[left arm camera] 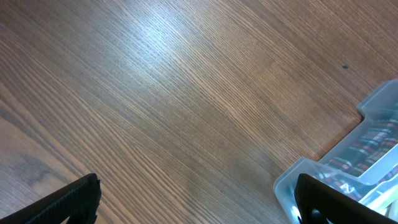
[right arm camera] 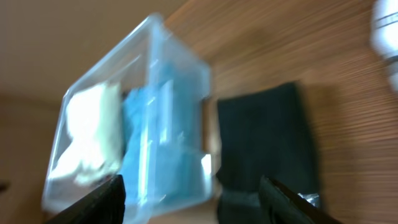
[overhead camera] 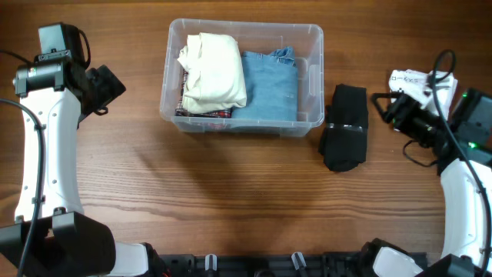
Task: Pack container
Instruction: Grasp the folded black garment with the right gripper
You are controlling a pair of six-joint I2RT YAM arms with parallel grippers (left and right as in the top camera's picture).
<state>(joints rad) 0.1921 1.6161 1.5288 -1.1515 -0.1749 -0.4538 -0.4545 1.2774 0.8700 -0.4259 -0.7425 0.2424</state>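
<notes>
The clear plastic container point(overhead camera: 315, 35) stands at the back middle of the table. It holds a folded cream garment point(overhead camera: 213, 71), folded blue jeans point(overhead camera: 269, 85) and a plaid cloth point(overhead camera: 201, 111) underneath. A folded black garment point(overhead camera: 345, 127) lies on the table just right of the container. My left gripper point(overhead camera: 108, 86) is open and empty, left of the container; its wrist view shows a container corner point(left arm camera: 373, 109). My right gripper point(overhead camera: 384, 108) is open and empty, right of the black garment point(right arm camera: 267, 143). The right wrist view is blurred and shows the container point(right arm camera: 124, 124).
A white crumpled item point(overhead camera: 411, 81) lies at the far right by my right arm. Black cables point(overhead camera: 442, 65) run near the right arm. Bare wooden table point(overhead camera: 231, 192) stretches in front of the container.
</notes>
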